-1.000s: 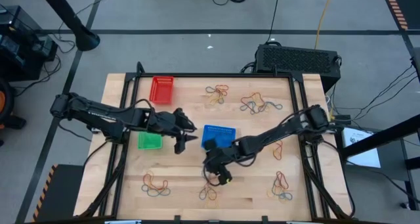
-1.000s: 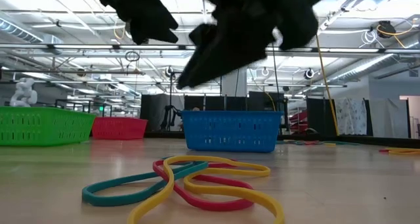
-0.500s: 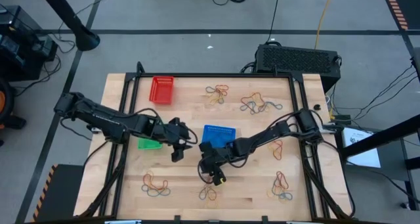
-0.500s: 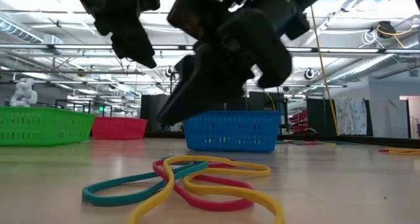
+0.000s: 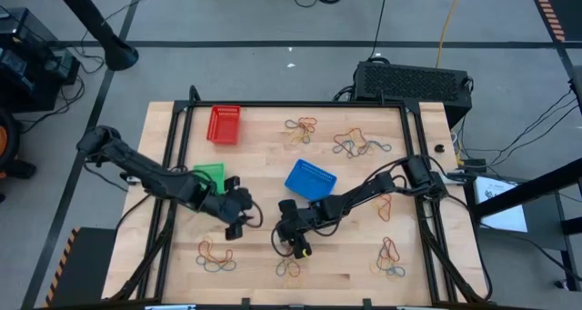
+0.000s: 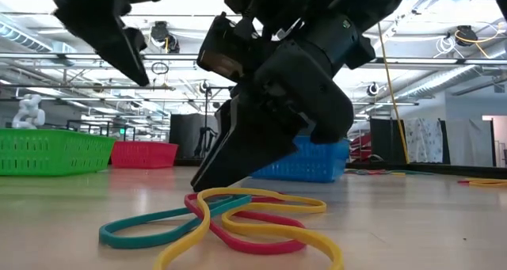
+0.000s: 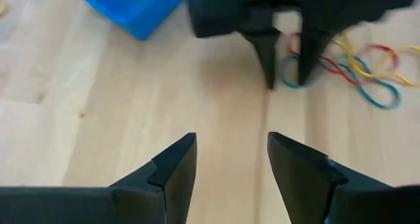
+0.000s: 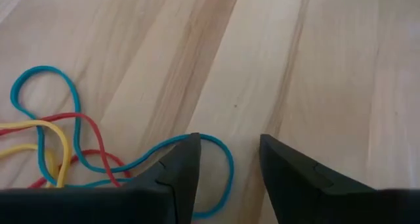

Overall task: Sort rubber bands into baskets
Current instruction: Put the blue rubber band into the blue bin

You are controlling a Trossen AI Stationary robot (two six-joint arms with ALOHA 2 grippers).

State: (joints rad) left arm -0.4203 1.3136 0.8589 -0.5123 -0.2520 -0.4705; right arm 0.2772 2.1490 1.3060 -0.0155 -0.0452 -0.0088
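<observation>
A tangle of teal, red and yellow rubber bands point(image 6: 238, 218) lies near the table's front middle; it also shows in the high view point(image 5: 289, 266). My right gripper point(image 5: 293, 244) is open and low over it; in the right wrist view point(image 8: 226, 148) its fingers straddle the teal band's loop end point(image 8: 220, 159). My left gripper point(image 5: 238, 223) is open and empty, left of the right one, above bare wood point(image 7: 230, 145). The blue basket point(image 5: 310, 179) stands askew behind the right arm. The green basket point(image 5: 209, 174) and red basket point(image 5: 224, 125) stand at the left. My right gripper comes at the tangle slanting down from the far right, its fingertips point(image 6: 200, 181) close to the table beside the bands. One finger point(image 8: 184, 159) lies over the teal band; I cannot tell whether it touches it.
More rubber band heaps lie at the front left point(image 5: 216, 254), front right point(image 5: 391, 257), right point(image 5: 384, 206) and far side point(image 5: 302, 130), point(image 5: 359, 145). Bare wood lies between the two grippers. Black frame rails run along the table's edges.
My right gripper has gone down and toward the near edge onto the tangle. My left gripper has gone toward the near left, away from the blue basket. The blue basket has turned askew and shifted toward the far right.
</observation>
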